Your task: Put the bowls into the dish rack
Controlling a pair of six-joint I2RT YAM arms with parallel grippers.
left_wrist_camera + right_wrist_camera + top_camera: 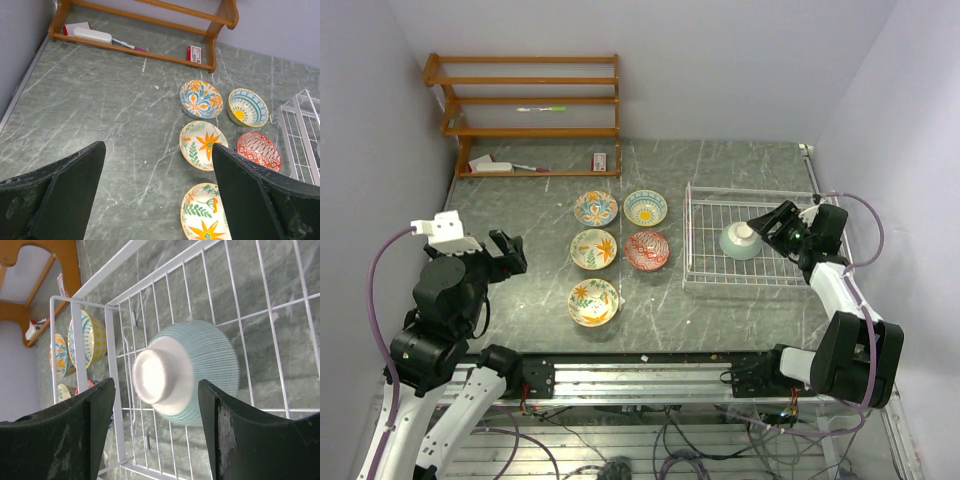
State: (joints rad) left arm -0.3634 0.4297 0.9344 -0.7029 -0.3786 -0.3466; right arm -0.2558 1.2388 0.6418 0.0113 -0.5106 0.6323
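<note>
The plain mint green bowl (740, 241) lies upside down, foot up, inside the white wire dish rack (692, 232). My right gripper (767, 226) is open just right of it; in the right wrist view the bowl (200, 370) looks blurred between the spread fingers (156, 385), which do not touch it. Two cream floral bowls (595, 208) (593, 249) (593, 302), a blue-orange bowl, the blue-yellow bowl (645, 208) and the red bowl (646, 250) sit on the table left of the rack. My left gripper (510, 252) is open and empty, left of the bowls (202, 144).
An orange-brown wooden shelf (530, 110) with small items stands at the back left against the wall. Walls close in on the left and right. The rack's left rim (300, 130) shows at the right edge of the left wrist view.
</note>
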